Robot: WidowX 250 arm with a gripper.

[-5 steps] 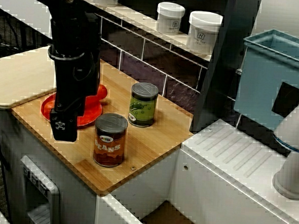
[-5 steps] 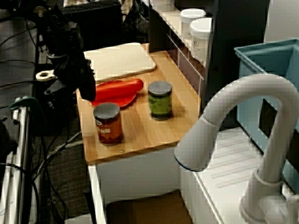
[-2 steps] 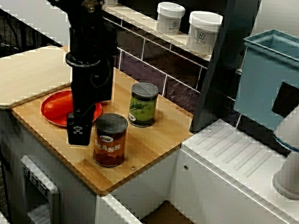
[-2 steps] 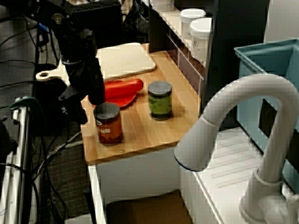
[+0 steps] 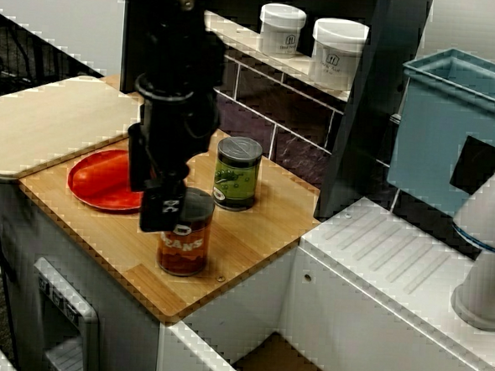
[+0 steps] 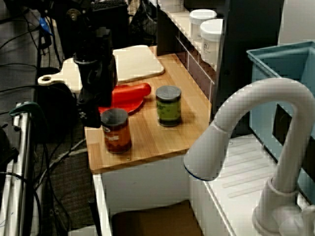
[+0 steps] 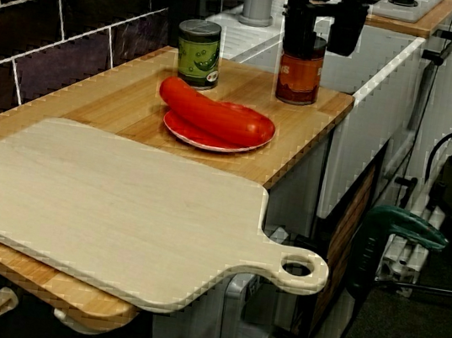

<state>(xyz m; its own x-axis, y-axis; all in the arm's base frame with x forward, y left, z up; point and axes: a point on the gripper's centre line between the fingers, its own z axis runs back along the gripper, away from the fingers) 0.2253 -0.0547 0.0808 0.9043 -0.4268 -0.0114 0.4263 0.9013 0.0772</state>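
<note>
Wooden counter (image 5: 253, 228), smooth cylindrical bean can (image 5: 185, 249) with red label; blocky black fingers (image 7: 346, 32) spread apart at its top

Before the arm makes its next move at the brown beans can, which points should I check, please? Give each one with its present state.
1. The gripper is open: ok. Its fingers stand apart in the view along the counter.
2. The beans can stands upright on the wooden counter: ok.
3. The top of the beans can lies between the fingers: cannot tell. The gripper is level with it, but no view shows the gap plainly.
4. The fingers are free of the beans can: cannot tell.
5. The green can stands apart from the beans can: ok, a gap shows.
6. The red plate is apart from the beans can: ok.
</note>
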